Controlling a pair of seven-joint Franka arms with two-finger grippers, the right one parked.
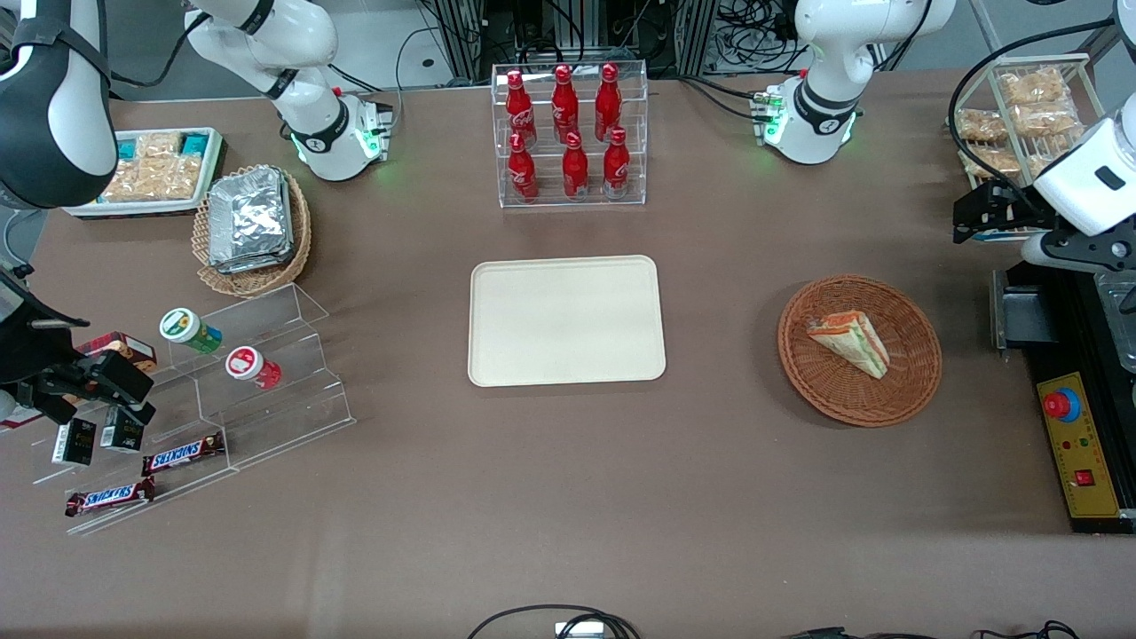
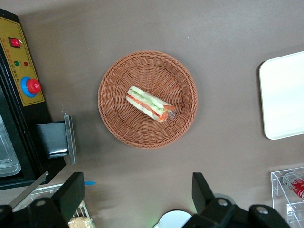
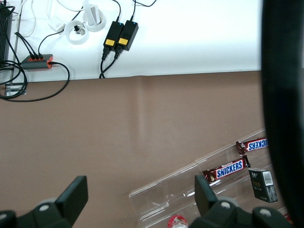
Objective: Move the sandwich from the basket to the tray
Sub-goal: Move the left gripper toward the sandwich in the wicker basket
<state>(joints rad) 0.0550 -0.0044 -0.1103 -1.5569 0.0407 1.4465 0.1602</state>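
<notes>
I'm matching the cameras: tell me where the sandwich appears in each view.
Front view: the sandwich lies in the basket, toward the working arm's end of the table from the tray.
Left wrist view: sandwich mid-basket, with the open hand raised above the table.
Right wrist view: not in it.
Shared landmark: the basket.

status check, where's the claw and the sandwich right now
Claw open, empty, high above the table near the basket. Sandwich lying in basket, untouched. Tray bare, nothing between it and the basket.

Left tool (image 2: 137,197) raised, fingers wide apart.
</notes>
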